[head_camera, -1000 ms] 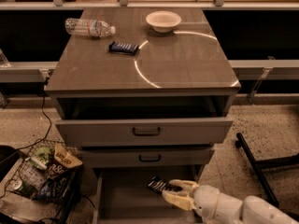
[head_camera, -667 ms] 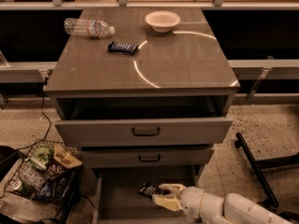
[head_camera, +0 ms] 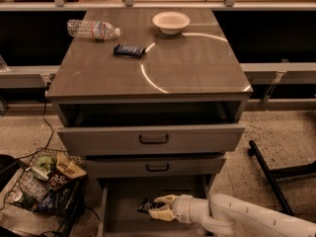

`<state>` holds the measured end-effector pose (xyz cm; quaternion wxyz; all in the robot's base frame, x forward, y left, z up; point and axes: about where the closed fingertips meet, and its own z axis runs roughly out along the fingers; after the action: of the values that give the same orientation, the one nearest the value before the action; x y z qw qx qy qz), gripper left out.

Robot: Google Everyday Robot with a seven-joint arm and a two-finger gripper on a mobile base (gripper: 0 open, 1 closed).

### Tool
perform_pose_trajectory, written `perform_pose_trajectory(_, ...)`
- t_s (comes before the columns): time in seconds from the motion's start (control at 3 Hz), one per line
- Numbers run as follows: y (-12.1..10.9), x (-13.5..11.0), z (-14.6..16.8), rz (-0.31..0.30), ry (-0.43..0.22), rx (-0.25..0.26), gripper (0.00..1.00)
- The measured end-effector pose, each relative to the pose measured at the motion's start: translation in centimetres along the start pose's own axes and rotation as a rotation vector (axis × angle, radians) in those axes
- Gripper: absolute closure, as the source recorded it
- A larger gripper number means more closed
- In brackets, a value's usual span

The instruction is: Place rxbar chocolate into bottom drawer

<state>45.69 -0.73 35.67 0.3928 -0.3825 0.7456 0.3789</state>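
The bottom drawer [head_camera: 123, 201] stands pulled out at the foot of the grey-brown cabinet. My gripper [head_camera: 159, 207] reaches in from the right on a white arm and sits low inside the drawer, near its middle. It is shut on the rxbar chocolate [head_camera: 146, 206], a dark wrapper whose end sticks out to the left of the pale fingers [head_camera: 164, 200]. The bar hangs just above the drawer floor.
Of the two upper drawers [head_camera: 153, 139] with dark handles, only the top one is partly pulled out above. On the cabinet top lie a dark blue wrapped bar [head_camera: 129, 50], a plastic bottle [head_camera: 93, 29] and a white bowl [head_camera: 171, 21]. A wire basket of snacks [head_camera: 44, 181] stands at left, a black stand leg [head_camera: 269, 174] at right.
My gripper has moved left, deeper over the bottom drawer's middle, carrying the bar with it.
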Motion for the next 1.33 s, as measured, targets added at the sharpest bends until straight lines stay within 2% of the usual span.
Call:
perform_pose_trajectory(0.33, 0.1, 0.1, 0.4, 0.000, -0.006, -0.004, 1.00)
perform_pose_trajectory(0.67, -2.2, 2.7, 0.7, 0.061, 0.003, -0.017, 1.00)
perform_pose_trajectory(1.0, -6.4, 7.7, 0.1, 0.133, 0.058, -0.047, 1.00)
perform_pose_trajectory(1.33, -10.2, 12.1, -0.7, 0.157, 0.135, -0.069, 1.00)
